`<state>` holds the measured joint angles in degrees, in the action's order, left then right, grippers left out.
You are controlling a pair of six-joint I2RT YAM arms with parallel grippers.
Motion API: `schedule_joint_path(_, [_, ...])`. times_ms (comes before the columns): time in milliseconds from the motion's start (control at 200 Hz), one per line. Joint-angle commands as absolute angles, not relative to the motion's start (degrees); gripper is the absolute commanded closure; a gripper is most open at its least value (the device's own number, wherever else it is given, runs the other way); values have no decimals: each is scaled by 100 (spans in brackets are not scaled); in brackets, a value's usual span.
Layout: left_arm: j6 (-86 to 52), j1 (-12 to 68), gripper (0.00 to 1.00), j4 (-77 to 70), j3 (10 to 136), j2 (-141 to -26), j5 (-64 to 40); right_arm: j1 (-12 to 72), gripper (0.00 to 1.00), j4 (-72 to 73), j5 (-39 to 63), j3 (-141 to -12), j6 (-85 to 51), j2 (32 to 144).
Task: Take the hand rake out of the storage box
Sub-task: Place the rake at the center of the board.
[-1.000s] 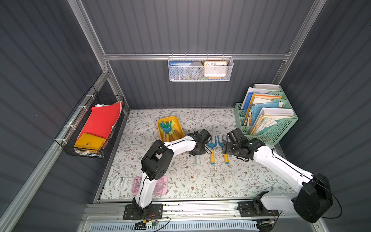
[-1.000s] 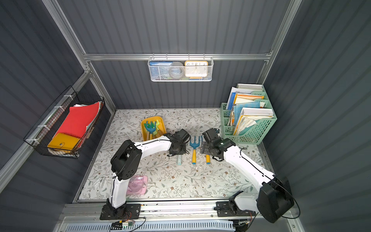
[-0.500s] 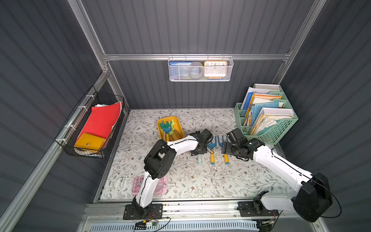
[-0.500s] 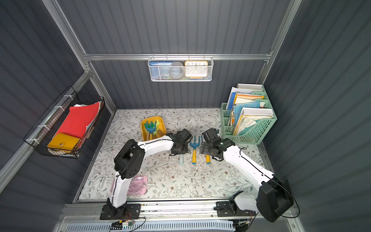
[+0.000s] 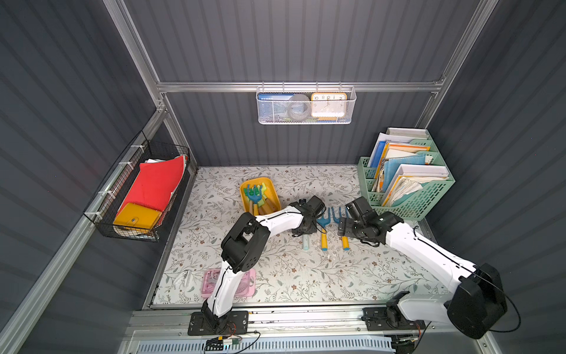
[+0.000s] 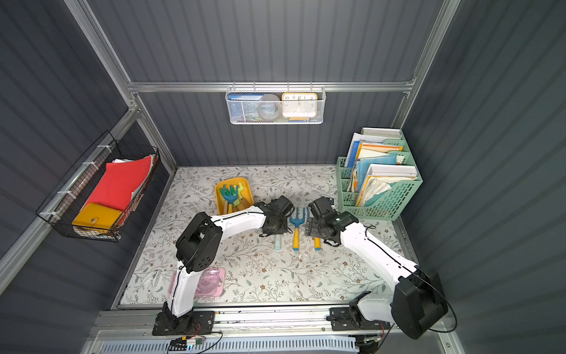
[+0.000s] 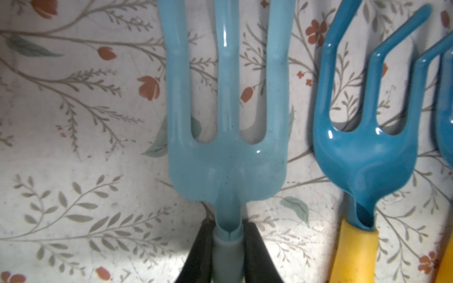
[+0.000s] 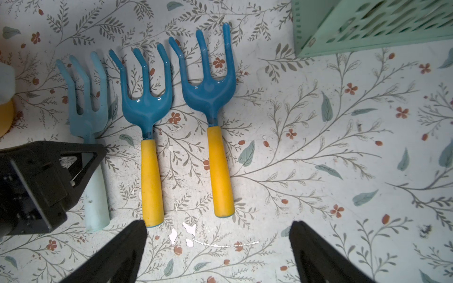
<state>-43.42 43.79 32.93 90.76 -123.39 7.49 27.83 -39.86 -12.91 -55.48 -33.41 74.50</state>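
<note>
The storage box (image 5: pixel 255 180) (image 6: pixel 231 180) is a mustard-yellow tub at the back of the floral mat, and several blue and green tools lie in it. Outside it, a pale blue hand rake (image 7: pixel 228 159) (image 8: pixel 85 117) lies flat and low over the mat. My left gripper (image 7: pixel 227 235) (image 5: pixel 306 228) is shut on the neck of its handle. Beside it lie two dark blue rakes with yellow handles (image 8: pixel 147 107) (image 8: pixel 209 93). My right gripper (image 8: pixel 218 227) (image 5: pixel 344 226) hovers open just past their handle ends, holding nothing.
A green file holder (image 5: pixel 410 196) full of papers stands at the back right, close to my right arm. A black wire basket (image 5: pixel 137 196) hangs on the left wall. A white mesh basket (image 5: pixel 306 105) hangs on the back wall. A pink object (image 5: pixel 245 283) lies at the front left.
My left arm has edged slightly to the right with the pale blue rake still in its grip. The right arm has hardly moved.
</note>
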Motion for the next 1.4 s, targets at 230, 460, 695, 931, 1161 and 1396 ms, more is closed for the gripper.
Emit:
schedule_joint_path(230, [-4450,4386,69,3296,8974,-12476,672,2755,4,-4008,-1316,-5502,-3313,7451])
schedule_joint_path(460, [-4474,4386,64,3333,9015,-12369,652,2752,4,-4015,-1303,-5516,-3305,7452])
schedule_joint_path(695, [-4536,4364,53,3527,9277,-12095,727,2755,4,-4022,-1280,-5520,-3296,7462])
schedule_joint_path(931, [-4424,4116,47,3750,9554,-11749,887,2753,4,-4008,-1208,-5546,-3278,7523])
schedule_joint_path(1161, [-4244,3409,45,3854,9694,-11463,973,2760,4,-4004,-1205,-5551,-3271,7532])
schedule_joint_path(1396, [-4008,2708,44,4004,10207,-11723,1206,2758,4,-3969,-1025,-5581,-3270,7672])
